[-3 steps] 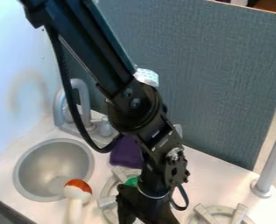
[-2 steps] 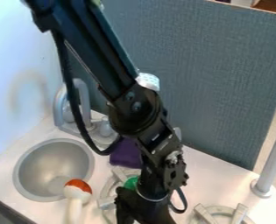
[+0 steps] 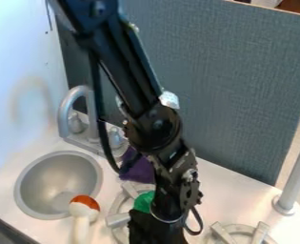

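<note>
One green thing (image 3: 144, 202) sits at the burner (image 3: 118, 219), just beside the black gripper (image 3: 156, 229); we'd judge it light, perhaps soft, best pinched by its exposed edge. Its right side is hidden. We can't tell whether the gripper is clenched: the frame cuts it off. Purple cloth (image 3: 136, 171) lies behind.

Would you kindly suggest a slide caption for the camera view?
Robot arm over a toy kitchen counter, gripper near a green object, purple cloth and sink nearby.
</note>
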Action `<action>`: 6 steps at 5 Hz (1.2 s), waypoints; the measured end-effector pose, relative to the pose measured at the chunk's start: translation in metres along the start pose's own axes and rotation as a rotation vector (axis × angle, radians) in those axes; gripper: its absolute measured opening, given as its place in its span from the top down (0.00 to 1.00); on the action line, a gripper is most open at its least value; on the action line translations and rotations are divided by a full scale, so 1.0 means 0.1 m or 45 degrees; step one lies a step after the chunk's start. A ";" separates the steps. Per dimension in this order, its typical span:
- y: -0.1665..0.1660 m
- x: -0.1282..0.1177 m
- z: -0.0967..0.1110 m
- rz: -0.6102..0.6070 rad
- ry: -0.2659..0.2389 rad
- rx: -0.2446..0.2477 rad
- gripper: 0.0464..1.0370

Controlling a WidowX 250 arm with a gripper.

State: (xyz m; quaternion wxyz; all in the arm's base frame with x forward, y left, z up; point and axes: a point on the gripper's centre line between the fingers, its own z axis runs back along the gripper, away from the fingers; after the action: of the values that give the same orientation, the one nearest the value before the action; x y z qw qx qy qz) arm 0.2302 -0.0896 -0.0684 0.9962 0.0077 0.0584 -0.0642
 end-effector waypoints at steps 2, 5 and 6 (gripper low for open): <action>-0.01 0.09 -0.24 0.015 0.082 0.026 0.03; -0.05 0.12 -0.37 0.045 0.127 0.003 0.33; -0.04 0.09 -0.38 0.071 0.123 0.005 0.53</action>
State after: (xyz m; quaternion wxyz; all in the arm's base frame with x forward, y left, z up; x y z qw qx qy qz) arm 0.2340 -0.0941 -0.1070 0.9936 0.0142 0.1059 -0.0360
